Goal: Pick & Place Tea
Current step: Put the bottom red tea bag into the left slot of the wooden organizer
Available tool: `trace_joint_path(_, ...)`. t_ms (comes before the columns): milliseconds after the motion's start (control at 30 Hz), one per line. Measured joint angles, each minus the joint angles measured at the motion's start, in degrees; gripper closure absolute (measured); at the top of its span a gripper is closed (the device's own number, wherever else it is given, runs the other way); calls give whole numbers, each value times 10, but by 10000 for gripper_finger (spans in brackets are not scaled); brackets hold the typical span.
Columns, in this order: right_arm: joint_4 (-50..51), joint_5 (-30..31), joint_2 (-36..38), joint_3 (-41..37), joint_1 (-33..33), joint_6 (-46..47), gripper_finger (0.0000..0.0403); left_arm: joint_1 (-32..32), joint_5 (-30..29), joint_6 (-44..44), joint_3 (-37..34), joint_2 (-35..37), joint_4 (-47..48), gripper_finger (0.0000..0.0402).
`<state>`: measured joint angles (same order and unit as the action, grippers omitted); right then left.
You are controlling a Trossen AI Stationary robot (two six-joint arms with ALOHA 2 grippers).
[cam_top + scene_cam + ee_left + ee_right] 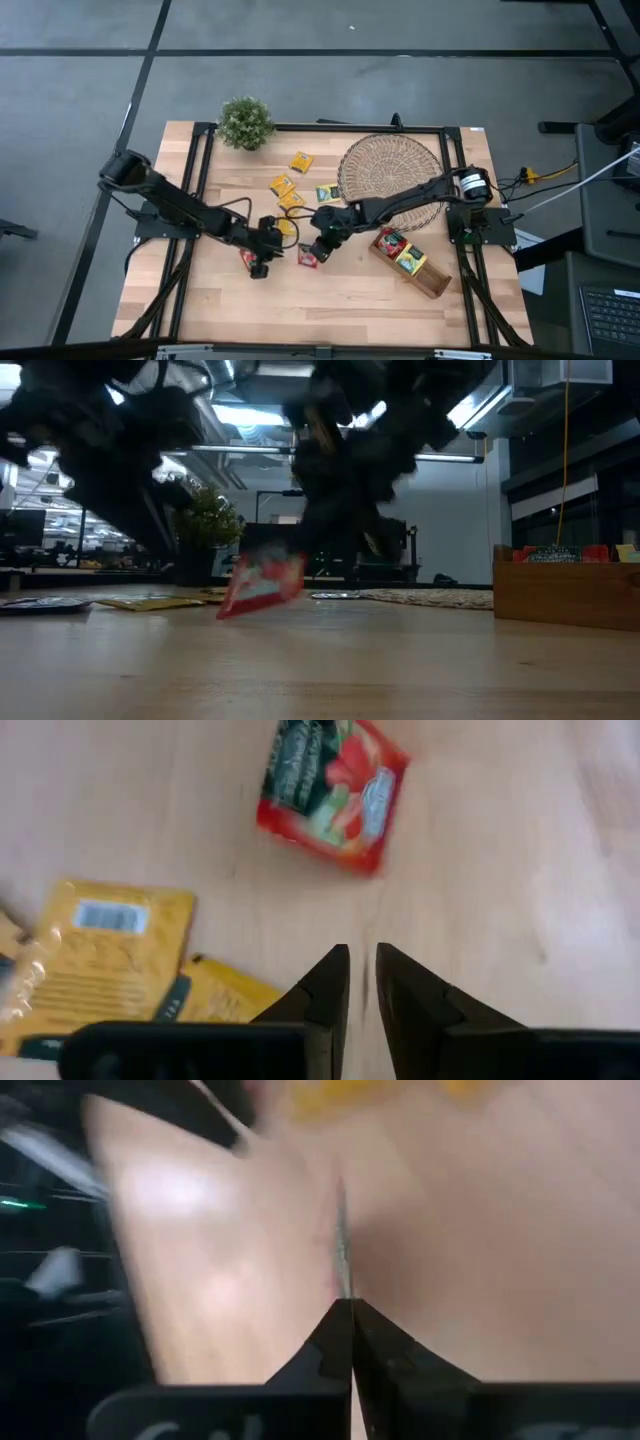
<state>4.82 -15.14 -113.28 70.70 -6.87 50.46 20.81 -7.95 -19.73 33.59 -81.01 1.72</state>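
Note:
Several yellow tea sachets (283,186) lie flat on the table's middle, one of them (100,960) beside my left gripper. My right gripper (318,249) is at the table's middle, shut on a red sachet (308,257). My left gripper (260,264) hovers just to its left, fingers (362,970) a narrow gap apart and holding nothing. A second red sachet (247,258) lies by the left gripper. The left wrist view shows a red sachet (330,790) ahead of the fingers; which of the two it is, I cannot tell. My right gripper pinches the red sachet between its two fingers by an edge (343,1285), the sachet showing edge-on ahead of the fingertips. The fingers come from above, slanting down. The sachet (262,585) hangs tilted below them, its lower corner at or just above the tabletop.
A round woven mat (390,170) lies at the far right. The long wooden compartment tray (412,264), with sachets in it, sits near the right edge. A small potted plant (246,122) stands at the far left corner. The strip along the table's near edge is bare wood.

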Motion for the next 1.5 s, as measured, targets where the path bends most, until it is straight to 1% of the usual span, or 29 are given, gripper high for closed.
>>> trace_joint_path(67,-1,1,10,21,-5,-6,399,2,-14,1,1,21,7,350)
trace_joint_path(167,34,1,25,59,-16,-15,399,8,-38,2,1,34,13,353)
trace_joint_path(233,85,4,35,88,-26,-21,399,13,-51,1,1,38,11,354)
trace_joint_path(333,184,24,50,140,-42,-28,399,21,-65,1,2,37,19,352)
trace_joint_path(467,355,66,62,217,-67,-25,399,28,-90,1,2,37,17,350)
trace_joint_path(633,540,133,65,279,-107,26,399,28,-123,0,2,37,12,354)
trace_joint_path(833,719,194,65,285,-159,151,399,27,-148,16,2,37,-6,350)
trace_joint_path(1033,806,229,66,285,-203,252,399,27,-151,35,2,37,-28,354)
trace_joint_path(1167,828,260,66,269,-222,311,399,27,-151,44,2,37,-42,352)
trace_joint_path(1300,828,285,66,230,-232,345,399,27,-152,45,2,37,-46,350)
trace_joint_path(1433,804,287,71,184,-232,349,399,27,-151,45,2,37,-47,353)
trace_joint_path(1500,777,287,85,156,-230,347,400,27,-150,44,2,37,-47,354)
